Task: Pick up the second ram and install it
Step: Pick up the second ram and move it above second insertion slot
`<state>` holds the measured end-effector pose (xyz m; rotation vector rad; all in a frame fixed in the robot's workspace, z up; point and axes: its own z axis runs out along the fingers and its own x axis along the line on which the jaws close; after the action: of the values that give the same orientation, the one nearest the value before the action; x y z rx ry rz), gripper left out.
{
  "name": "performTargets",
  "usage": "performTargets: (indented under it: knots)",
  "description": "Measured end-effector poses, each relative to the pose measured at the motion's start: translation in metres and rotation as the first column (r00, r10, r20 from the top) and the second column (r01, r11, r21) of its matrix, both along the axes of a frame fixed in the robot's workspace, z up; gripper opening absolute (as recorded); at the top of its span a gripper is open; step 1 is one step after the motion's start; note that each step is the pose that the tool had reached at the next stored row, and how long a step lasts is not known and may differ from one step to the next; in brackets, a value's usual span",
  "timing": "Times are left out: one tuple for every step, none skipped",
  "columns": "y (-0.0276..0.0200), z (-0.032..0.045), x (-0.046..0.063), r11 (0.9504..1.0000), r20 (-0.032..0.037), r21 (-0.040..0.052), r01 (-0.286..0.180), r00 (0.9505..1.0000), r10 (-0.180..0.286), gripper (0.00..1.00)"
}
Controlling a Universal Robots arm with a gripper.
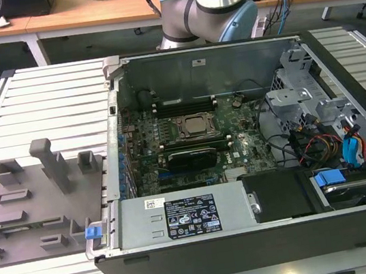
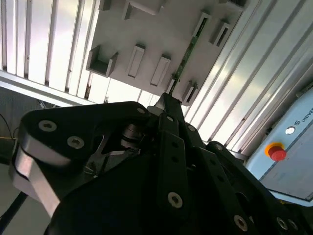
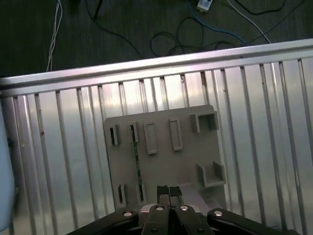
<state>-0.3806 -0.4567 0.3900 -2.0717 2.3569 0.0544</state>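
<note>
Hand (image 3: 168, 192) closed, nothing held, over the grey tray (image 3: 166, 166) in the first wrist view, second ram (image 3: 137, 164) stood on edge in a tray slot, open computer case (image 1: 255, 250) shown by the exterior view

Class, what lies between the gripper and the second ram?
In the first wrist view, bare grey tray lies between the gripper and the second ram.
</note>
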Motion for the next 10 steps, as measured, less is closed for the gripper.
performTargets:
  knots:
    - [0.0, 0.0, 0.0, 1.0, 0.0, 0.0, -0.009, 1.0, 0.009, 0.11]
    - [0.0, 0.0, 0.0, 0.9997, 0.0, 0.0, -0.025, 0.9997, 0.025, 0.11]
    - [0.0, 0.0, 0.0, 0.9989, 0.0001, 0.0, -0.047, 0.9989, 0.047, 0.11]
    - [0.0, 0.0, 0.0, 0.9975, 0.0, 0.0001, -0.07, 0.9975, 0.07, 0.11]
    - [0.0, 0.0, 0.0, 0.9957, 0.0, 0.0001, -0.093, 0.9957, 0.093, 0.11]
    - [0.0, 0.0, 0.0, 0.9944, 0.0, 0.0001, -0.106, 0.9944, 0.106, 0.11]
    - [0.0, 0.0, 0.0, 0.9924, 0.0, 0.0, -0.123, 0.9924, 0.123, 0.11]
    - [0.0, 0.0, 0.0, 0.9908, 0.0, 0.0001, -0.135, 0.9908, 0.135, 0.11]
    - [0.0, 0.0, 0.0, 0.9893, 0.0, 0.0001, -0.146, 0.9893, 0.146, 0.11]
    - [0.0, -0.0001, 0.0, 0.9872, 0.0001, 0.0001, -0.159, 0.9872, 0.159, 0.11]
